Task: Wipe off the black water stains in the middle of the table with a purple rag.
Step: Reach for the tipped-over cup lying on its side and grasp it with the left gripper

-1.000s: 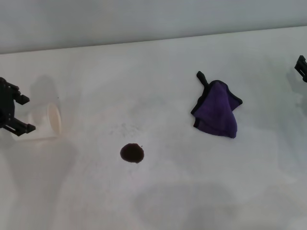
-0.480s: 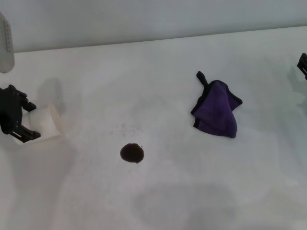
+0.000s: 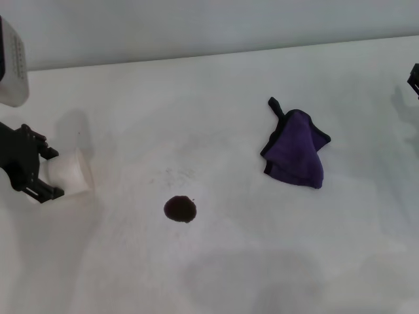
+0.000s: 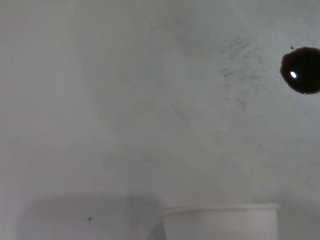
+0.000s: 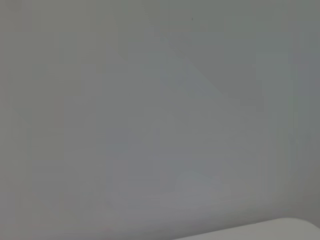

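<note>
Left pincer (image 3: 40, 173), at nine o'clock in the head view, is held low over the counter (image 3: 216, 261), its black fingers spread on either side of a white paper cup (image 3: 72, 174) lying on its side; whether they press it cannot be told. Right pincer (image 3: 414, 78) shows only as a black sliver at three o'clock, its opening not visible. Purple rag (image 3: 296, 156) lies crumpled at about two o'clock from the counter's middle, black tail pointing to eleven o'clock. Black stain (image 3: 180, 209), small and round, sits near the middle, well apart from the rag. Faint grey speckles (image 3: 175, 174) lie just beyond it. Pale wall (image 3: 196, 26) backs the counter.
</note>
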Action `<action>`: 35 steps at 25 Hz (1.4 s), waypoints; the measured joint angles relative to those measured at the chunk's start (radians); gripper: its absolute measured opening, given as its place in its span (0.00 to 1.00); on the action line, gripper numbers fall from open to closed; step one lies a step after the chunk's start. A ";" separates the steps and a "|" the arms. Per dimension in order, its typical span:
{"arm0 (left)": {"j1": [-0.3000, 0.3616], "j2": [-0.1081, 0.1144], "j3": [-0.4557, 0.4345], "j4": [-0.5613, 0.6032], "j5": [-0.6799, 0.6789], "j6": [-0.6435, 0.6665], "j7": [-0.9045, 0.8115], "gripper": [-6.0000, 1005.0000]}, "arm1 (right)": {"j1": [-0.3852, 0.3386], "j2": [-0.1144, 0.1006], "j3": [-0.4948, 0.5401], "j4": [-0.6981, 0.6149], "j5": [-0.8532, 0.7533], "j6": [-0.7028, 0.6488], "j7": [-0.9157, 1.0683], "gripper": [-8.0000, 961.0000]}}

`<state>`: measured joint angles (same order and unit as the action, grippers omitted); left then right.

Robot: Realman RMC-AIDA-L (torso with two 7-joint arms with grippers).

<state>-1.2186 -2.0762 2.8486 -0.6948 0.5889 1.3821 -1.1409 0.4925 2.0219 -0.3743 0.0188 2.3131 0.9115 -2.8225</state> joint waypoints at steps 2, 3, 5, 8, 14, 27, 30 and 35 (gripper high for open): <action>0.003 0.000 0.000 0.006 0.002 -0.001 -0.001 0.81 | 0.001 0.000 0.000 0.000 0.000 0.000 0.000 0.90; 0.004 0.000 0.000 0.009 0.003 -0.001 -0.001 0.81 | 0.001 0.000 0.000 0.000 0.000 0.000 0.000 0.90; 0.007 0.000 0.000 0.019 0.004 -0.004 -0.001 0.81 | 0.000 -0.001 0.000 0.000 0.000 0.000 0.000 0.90; 0.009 0.002 0.000 0.023 0.006 -0.015 -0.003 0.81 | -0.003 -0.001 0.000 -0.001 0.000 0.000 0.000 0.90; 0.014 0.001 0.000 0.024 0.006 -0.023 -0.019 0.81 | -0.005 -0.002 0.000 -0.001 0.000 0.000 0.000 0.91; 0.027 0.003 0.000 0.063 0.001 -0.054 -0.055 0.80 | 0.001 -0.002 0.000 -0.005 0.000 -0.006 0.000 0.90; 0.025 0.004 0.000 0.060 -0.002 -0.055 -0.055 0.80 | 0.001 -0.002 0.000 -0.005 0.000 -0.007 0.000 0.90; 0.023 0.002 0.000 0.073 -0.008 -0.081 -0.075 0.80 | 0.001 -0.003 0.000 -0.005 0.000 -0.007 0.000 0.90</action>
<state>-1.1959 -2.0745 2.8483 -0.6221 0.5808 1.3012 -1.2159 0.4936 2.0191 -0.3743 0.0137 2.3133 0.9049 -2.8225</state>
